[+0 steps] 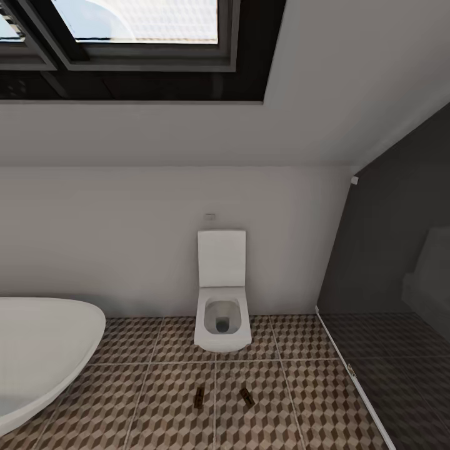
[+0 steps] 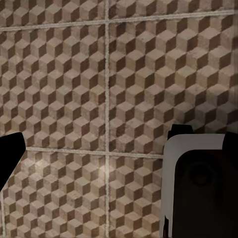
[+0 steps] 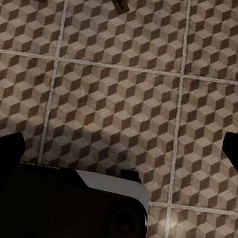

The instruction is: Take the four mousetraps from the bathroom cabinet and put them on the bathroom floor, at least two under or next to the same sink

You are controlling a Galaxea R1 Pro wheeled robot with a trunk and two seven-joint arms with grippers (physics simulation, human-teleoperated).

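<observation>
Two mousetraps (image 1: 199,397) (image 1: 246,397) are lying on the bathroom floor (image 1: 300,400) just in front of the toilet (image 1: 222,312), near each other, not touching. Bathtub (image 1: 44,350) is crowding one side, glass partition (image 1: 387,325) the other. Both grippers' fingertips are spread wide over bare tile, holding nothing.

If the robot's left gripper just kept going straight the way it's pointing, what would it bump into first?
Most likely the bathroom floor. The left wrist camera looks along the fingers straight at cube-patterned tiles, with nothing lying between. How far off the floor is, the picture cannot tell.
</observation>
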